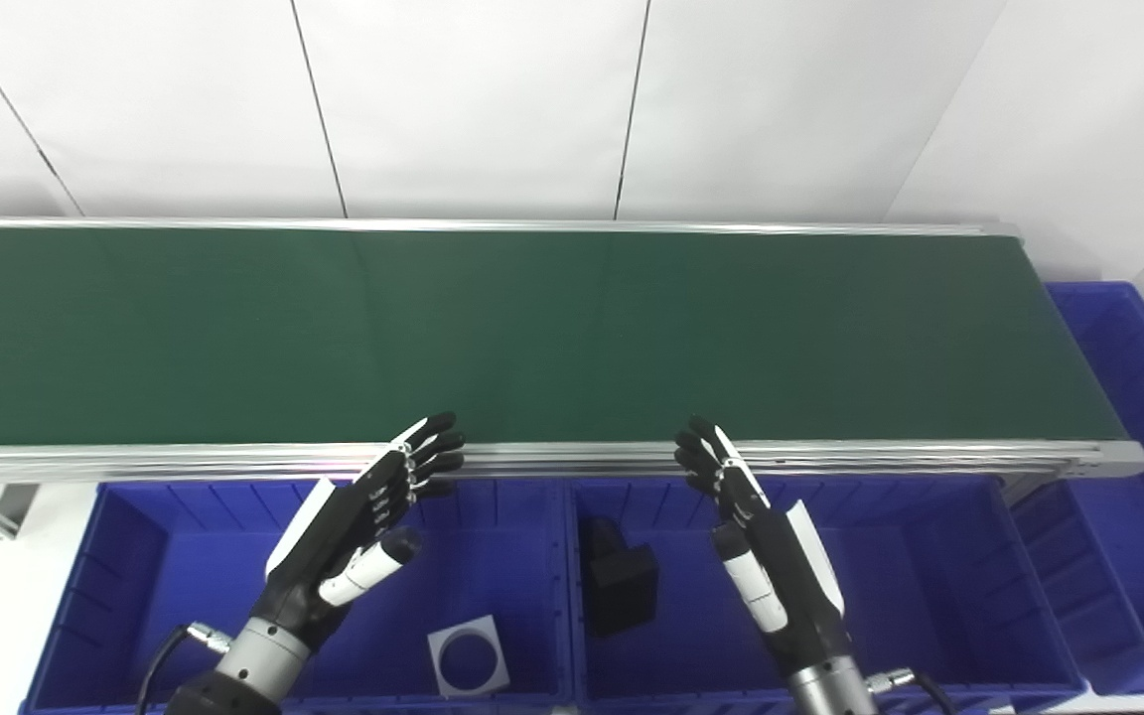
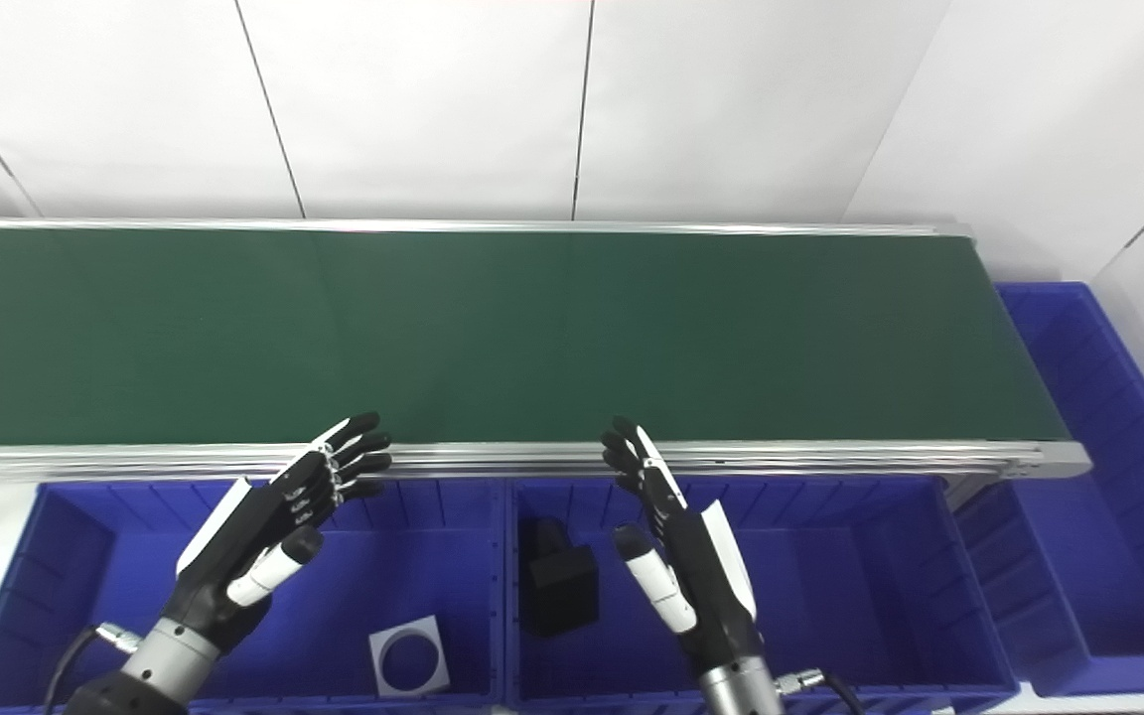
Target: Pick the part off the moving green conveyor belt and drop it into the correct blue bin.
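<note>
Fingers (image 1: 428,447) of the left hand (image 1: 354,526) are straight and slightly spread, with the thumb set apart below them; they hold nothing. Their tips lie over the near aluminium rail (image 1: 552,459) of the conveyor; whether they touch it cannot be told. The left hand is tilted up and to the right, palm facing inward, and its forearm enters from the lower left above the left blue bin (image 1: 135,586).

Fingers (image 1: 706,452) of the right hand (image 1: 766,551) are likewise extended and a little apart, the thumb lying along the palm side, and they grip nothing. Their tips reach the same near rail; contact cannot be judged. This hand leans up and to the left, mirroring the other, with its forearm rising from the bottom edge over the middle blue bin (image 1: 929,576).

The green conveyor belt (image 1: 532,328) runs across the scene from left to right behind both hands, and no part is visible on its surface. A black block-shaped part (image 1: 622,586) lies in the middle bin, just left of the right hand. A flat grey square plate with a round hole (image 1: 468,655) lies in the left bin, near its right wall and below the left hand. A further blue bin (image 1: 1138,397) stands at the belt's right end, beside white wall panels (image 1: 483,99).
</note>
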Controlling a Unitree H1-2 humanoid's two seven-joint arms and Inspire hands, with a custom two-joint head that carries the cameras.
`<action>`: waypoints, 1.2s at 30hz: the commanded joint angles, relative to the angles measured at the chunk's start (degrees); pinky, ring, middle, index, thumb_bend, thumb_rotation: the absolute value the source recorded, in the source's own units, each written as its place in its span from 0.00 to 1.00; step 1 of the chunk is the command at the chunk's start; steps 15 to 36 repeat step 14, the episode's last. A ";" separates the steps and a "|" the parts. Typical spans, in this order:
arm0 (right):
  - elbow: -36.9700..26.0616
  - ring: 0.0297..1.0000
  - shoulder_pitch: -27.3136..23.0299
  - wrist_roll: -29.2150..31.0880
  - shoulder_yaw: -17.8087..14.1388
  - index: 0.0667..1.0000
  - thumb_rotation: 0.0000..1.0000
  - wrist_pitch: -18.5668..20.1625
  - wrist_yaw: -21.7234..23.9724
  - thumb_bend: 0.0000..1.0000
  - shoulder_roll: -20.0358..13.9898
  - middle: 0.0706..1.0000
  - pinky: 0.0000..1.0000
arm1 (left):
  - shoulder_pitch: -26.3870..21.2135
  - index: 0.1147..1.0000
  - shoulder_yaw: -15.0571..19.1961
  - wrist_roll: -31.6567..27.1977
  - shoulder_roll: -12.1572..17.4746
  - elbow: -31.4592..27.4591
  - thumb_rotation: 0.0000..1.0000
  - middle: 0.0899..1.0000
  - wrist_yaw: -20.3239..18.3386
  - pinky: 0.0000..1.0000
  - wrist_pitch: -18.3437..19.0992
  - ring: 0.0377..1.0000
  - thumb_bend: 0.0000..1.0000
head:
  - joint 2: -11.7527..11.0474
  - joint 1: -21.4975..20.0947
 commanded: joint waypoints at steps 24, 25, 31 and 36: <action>-1.58 0.92 0.15 -0.73 0.19 0.98 1.00 1.36 -0.03 0.70 -0.16 0.93 0.91 | -1.31 0.95 -1.09 -0.54 -0.93 2.26 0.76 0.97 1.12 0.93 -4.33 0.96 0.82 | -0.84 0.41; -1.58 0.92 0.15 -0.73 0.19 0.98 1.00 1.36 -0.03 0.70 -0.16 0.93 0.91 | -1.31 0.95 -1.09 -0.54 -0.93 2.26 0.76 0.97 1.12 0.93 -4.33 0.96 0.82 | -0.84 0.41; -1.58 0.92 0.15 -0.73 0.19 0.98 1.00 1.36 -0.03 0.70 -0.16 0.93 0.91 | -1.31 0.95 -1.09 -0.54 -0.93 2.26 0.76 0.97 1.12 0.93 -4.33 0.96 0.82 | -0.84 0.41; -1.58 0.92 0.15 -0.73 0.19 0.98 1.00 1.36 -0.03 0.70 -0.16 0.93 0.91 | -1.31 0.95 -1.09 -0.54 -0.93 2.26 0.76 0.97 1.12 0.93 -4.33 0.96 0.82 | -0.84 0.41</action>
